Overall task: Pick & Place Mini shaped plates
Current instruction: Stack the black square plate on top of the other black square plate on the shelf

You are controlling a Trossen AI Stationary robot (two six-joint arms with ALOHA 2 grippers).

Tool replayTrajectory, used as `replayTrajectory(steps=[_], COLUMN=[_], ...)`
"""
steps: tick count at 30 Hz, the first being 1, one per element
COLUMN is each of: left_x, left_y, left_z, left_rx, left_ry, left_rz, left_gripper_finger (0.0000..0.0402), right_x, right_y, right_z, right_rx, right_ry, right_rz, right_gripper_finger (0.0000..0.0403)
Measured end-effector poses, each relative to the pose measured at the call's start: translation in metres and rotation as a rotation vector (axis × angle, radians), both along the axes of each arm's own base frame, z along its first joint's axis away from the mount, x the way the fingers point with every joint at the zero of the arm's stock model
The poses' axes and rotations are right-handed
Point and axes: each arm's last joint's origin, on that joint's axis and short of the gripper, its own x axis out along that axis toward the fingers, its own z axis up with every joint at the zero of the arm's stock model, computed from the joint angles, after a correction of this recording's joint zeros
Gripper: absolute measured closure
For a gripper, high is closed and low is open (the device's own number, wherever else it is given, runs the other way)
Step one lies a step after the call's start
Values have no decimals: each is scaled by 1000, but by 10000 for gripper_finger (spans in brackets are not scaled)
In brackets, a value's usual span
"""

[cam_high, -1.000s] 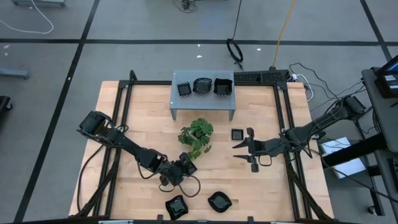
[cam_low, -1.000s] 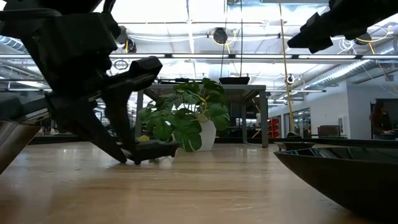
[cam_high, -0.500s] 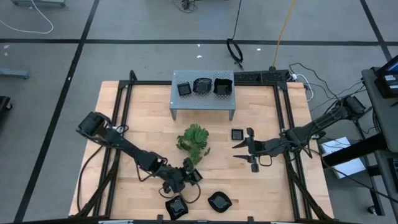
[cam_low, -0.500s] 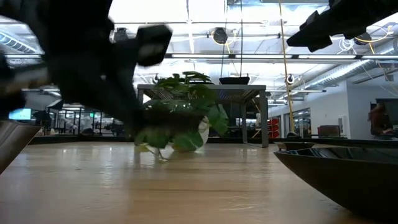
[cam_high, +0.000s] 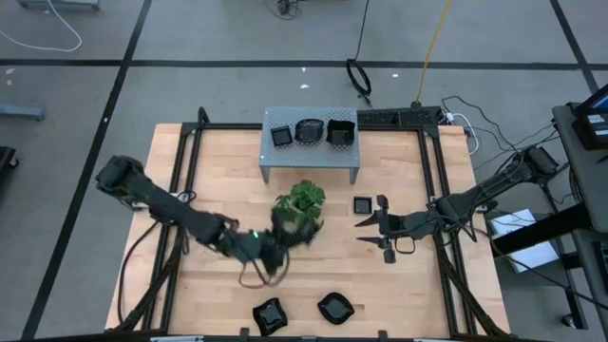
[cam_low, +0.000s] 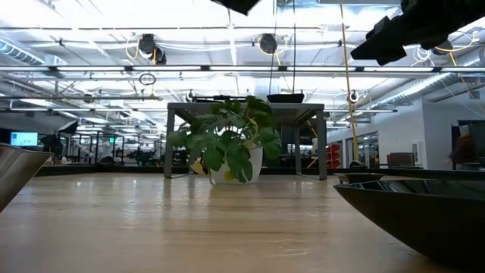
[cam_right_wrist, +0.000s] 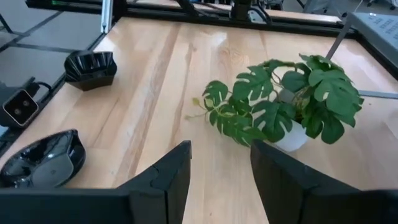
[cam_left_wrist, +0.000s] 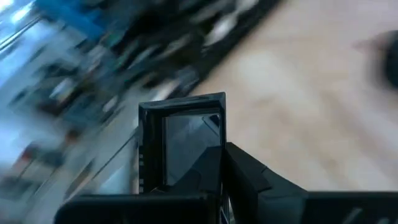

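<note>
High view: the left gripper (cam_high: 269,249) has risen from the front edge, now beside the green leafy potted plant (cam_high: 300,205).

Left wrist view: its fingers are clamping a small glossy black square plate (cam_left_wrist: 181,144), rigid, slippery, best pinched at the rim.

High view: six plates are showing; the right gripper (cam_high: 372,229) is waiting, partly open.

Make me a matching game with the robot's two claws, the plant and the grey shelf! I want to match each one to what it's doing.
Things:
1. left claw
2. right claw
3. plant
4. grey shelf

What it's doing:
A. open and empty, above the table
B. carrying three black plates
C. gripping a square plate
D. standing in a white pot, mid-table

Pairs: 1-C, 2-A, 3-D, 4-B
</note>
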Motion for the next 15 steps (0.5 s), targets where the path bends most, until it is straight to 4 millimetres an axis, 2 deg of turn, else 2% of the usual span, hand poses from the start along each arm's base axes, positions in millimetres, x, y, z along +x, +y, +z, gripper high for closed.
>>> replayTrajectory(steps=[4,7,11,15], left_x=[-13,-21,-22,-20], left_y=[37,72,123,171], left_z=[35,53,52,44], left_rx=[-52,-121,-181,-294], left_ry=[-133,-199,-157,-96], left_rz=[268,431,542,579], left_gripper_finger=[396,387,380,395], right_x=[0,0,0,0], right_y=[0,0,0,0], right_z=[0,0,0,0], right_rx=[-1,-3,-5,-9], right_ry=[2,2,2,2], right_rz=[0,0,-1,0], right_gripper_finger=[246,246,246,246])
